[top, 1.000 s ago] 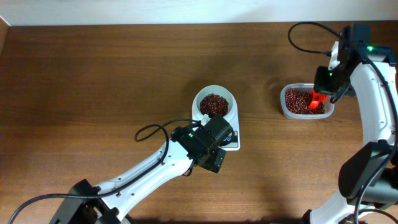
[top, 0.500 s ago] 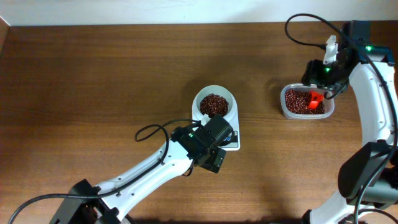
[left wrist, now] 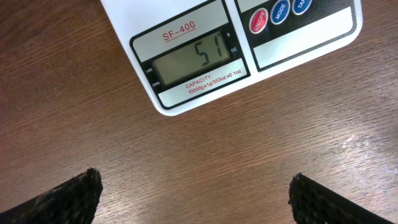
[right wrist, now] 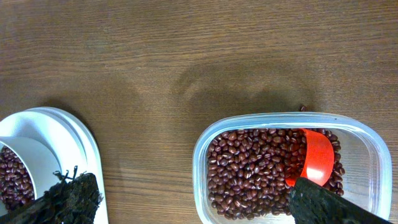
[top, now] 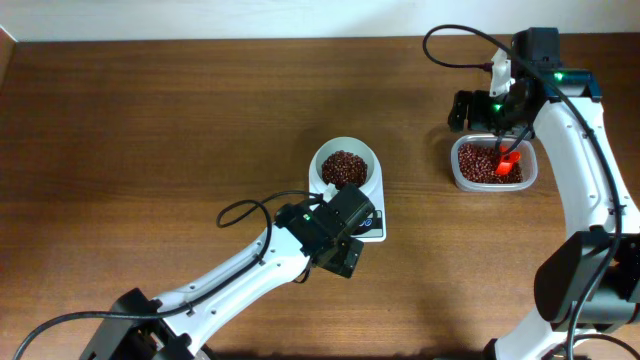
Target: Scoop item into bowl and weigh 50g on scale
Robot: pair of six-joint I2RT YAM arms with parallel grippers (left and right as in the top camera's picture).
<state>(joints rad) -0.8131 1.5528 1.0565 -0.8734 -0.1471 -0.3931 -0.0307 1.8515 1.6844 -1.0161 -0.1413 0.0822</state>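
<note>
Hovering over the table, the left hand has its fingers spread wide with only wood between them, just short of the front edge of the scale. Only its wrist view gives the display, which reads 51 (overhead, the arm covers that end). From overhead, the bowl sits on the scale with a heap of beans in it. The right hand is wide too and holds nothing, near the tub. Its wrist view shows the red scoop lying in the tub on more beans, one end hidden by a finger. Overhead, the scoop is only a small red spot.
</note>
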